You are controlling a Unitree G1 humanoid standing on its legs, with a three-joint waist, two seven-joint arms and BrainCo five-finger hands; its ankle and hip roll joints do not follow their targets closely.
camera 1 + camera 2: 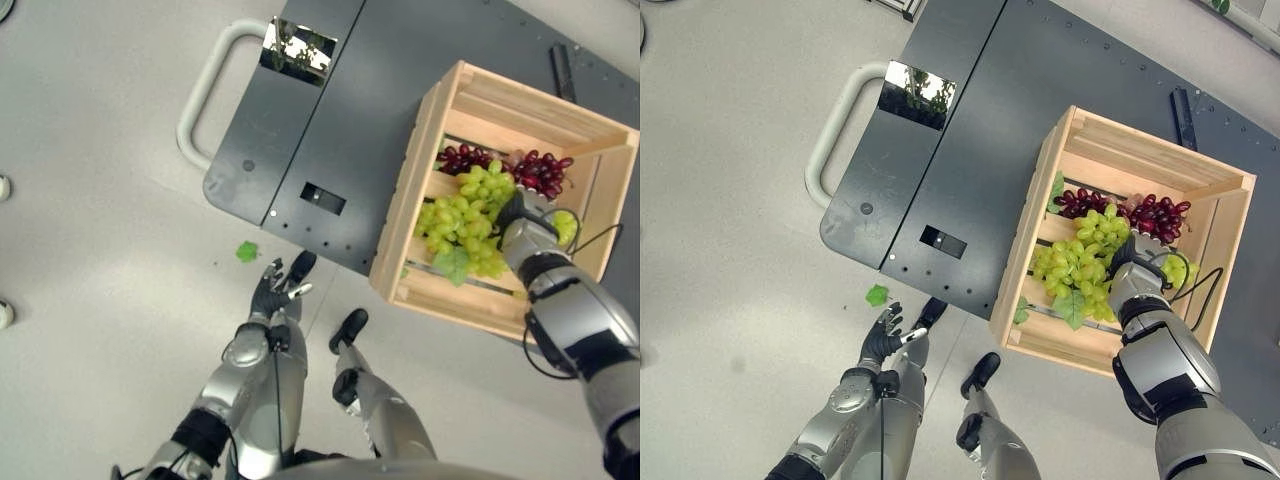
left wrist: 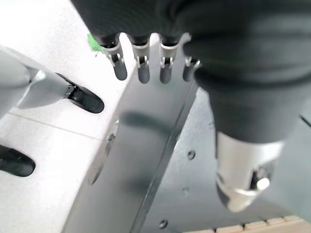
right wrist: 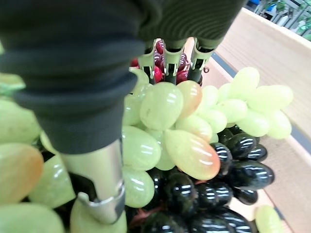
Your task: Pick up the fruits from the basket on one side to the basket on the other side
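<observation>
Right wrist view puts our right hand (image 3: 97, 160) among the green grapes (image 3: 165, 104) in the crate (image 1: 470, 110); whether its fingers grip, we cannot tell. We judge this the grasping step: next, close and lift. Our left hand (image 1: 275, 292) hangs open.

A: What does the grey floor (image 1: 90, 250) carry?

B: A dark flat platform cart (image 1: 400, 120) with a pale looped handle (image 1: 205, 85) at one end.

A: Anything on the cart's deck?

B: A shiny reflective patch (image 1: 298, 48) near the handle end, a small rectangular slot (image 1: 322, 199) close to the near edge, and a dark bar (image 1: 562, 72) at the far side.

A: And loose on the floor?

B: 1 small green leaf (image 1: 246, 252), just beside the cart's corner.
</observation>
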